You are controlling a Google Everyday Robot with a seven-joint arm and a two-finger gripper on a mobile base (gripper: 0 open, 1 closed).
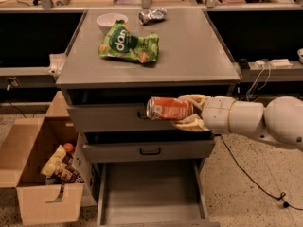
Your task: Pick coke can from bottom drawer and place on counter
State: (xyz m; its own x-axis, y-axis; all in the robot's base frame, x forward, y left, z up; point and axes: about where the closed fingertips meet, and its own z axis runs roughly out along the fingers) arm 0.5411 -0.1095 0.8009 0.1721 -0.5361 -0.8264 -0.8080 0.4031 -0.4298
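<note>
My gripper (187, 111) comes in from the right on a white arm and is shut on the coke can (168, 109). The can is red-orange with a silvery end and lies on its side in the fingers, in front of the top drawer, just below the counter's front edge. The counter (199, 51) is the grey cabinet top. The bottom drawer (151, 193) is pulled out below, and its grey floor shows nothing on it.
On the counter lie a green snack bag (127, 44), a white bowl (111, 21) and a crumpled silver foil object (152, 15). An open cardboard box (40, 174) with snack packs stands on the floor at the left. Cables (251, 174) run on the floor at the right.
</note>
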